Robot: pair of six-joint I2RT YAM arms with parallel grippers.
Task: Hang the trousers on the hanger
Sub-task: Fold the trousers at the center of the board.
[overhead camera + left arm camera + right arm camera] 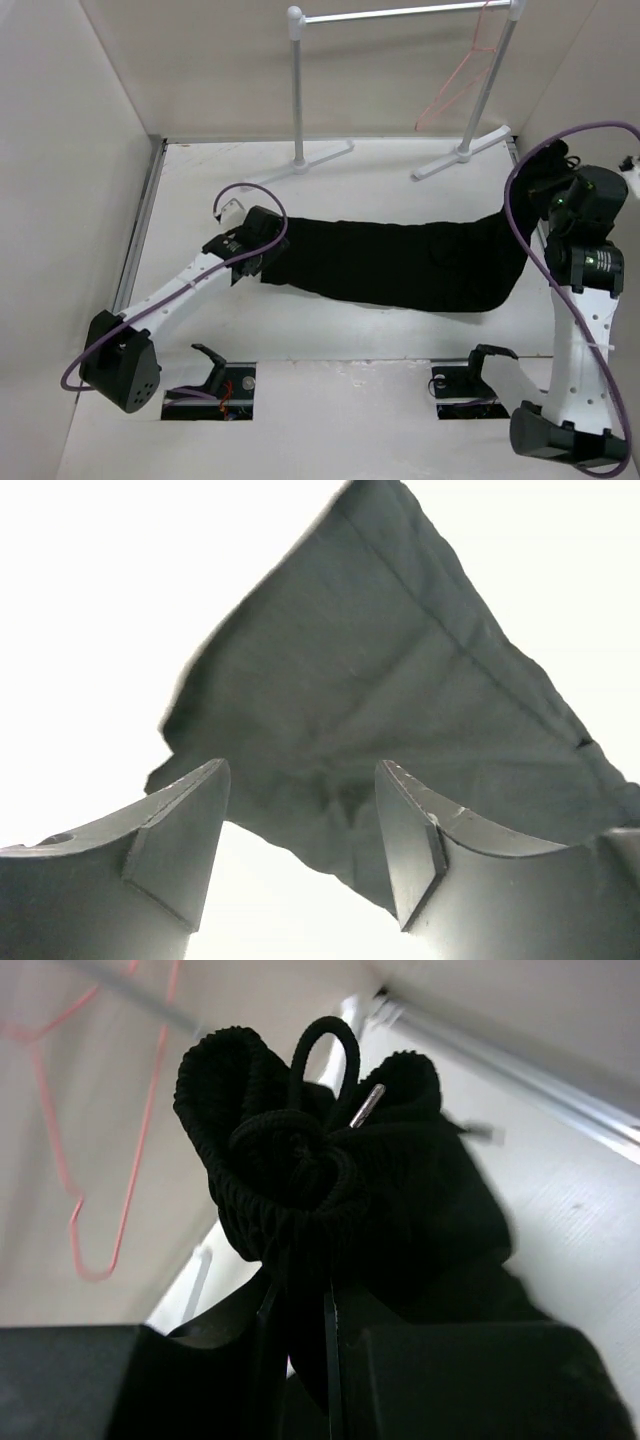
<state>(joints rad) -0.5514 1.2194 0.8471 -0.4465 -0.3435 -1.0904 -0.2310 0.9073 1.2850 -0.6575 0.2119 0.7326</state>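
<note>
While the right gripper (305, 1305) clamps the trousers (400, 262) by the drawstring waistband, the left gripper (300, 780) stands parted, leg hem just ahead of it; the hanger (446, 90) hangs beyond the right gripper.

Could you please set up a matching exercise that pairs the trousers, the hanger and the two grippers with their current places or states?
Things:
1. trousers
2. hanger
3. left gripper
4. right gripper

Places or states:
A. hooked on the rack rail
B. shut on bunched black fabric
C. stretched across the table
D. open, fingers apart

Pairs: 1-C, 2-A, 3-D, 4-B
</note>
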